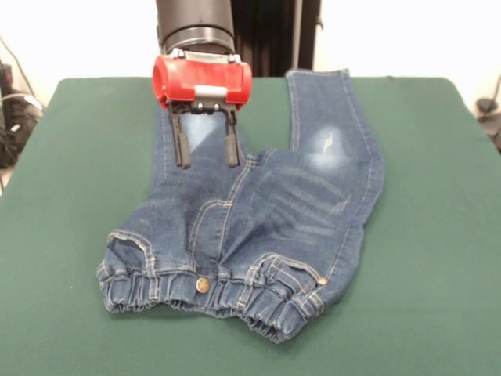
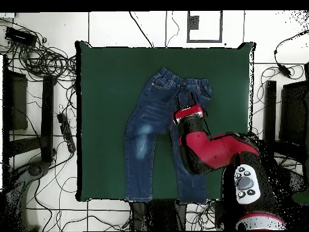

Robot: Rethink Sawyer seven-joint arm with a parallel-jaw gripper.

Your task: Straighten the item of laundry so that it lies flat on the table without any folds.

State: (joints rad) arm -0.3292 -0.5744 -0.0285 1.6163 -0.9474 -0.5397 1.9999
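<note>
The small blue denim jeans point(image 1: 266, 211) lie spread on the dark green table point(image 1: 438, 235), gathered waistband toward the near edge and both legs running toward the robot. A whitish faded patch shows on the right-hand thigh. The fabric is creased around the hips and crotch. My red gripper point(image 1: 208, 163) hangs over the left-hand leg's thigh, black fingers point(image 1: 184, 153) open and pointing down, nothing between them. I cannot tell if the tips touch the denim. In the overhead view the jeans point(image 2: 148, 136) lie mid-table point(image 2: 102, 90), with the gripper point(image 2: 188, 109) over the right-hand leg below the waistband.
My red arm point(image 2: 211, 151) reaches in over the table's lower right part in the overhead view. Cables point(image 2: 42, 60) and black equipment point(image 2: 15, 103) lie on the floor around the table. The leg ends reach the table edge nearest the robot.
</note>
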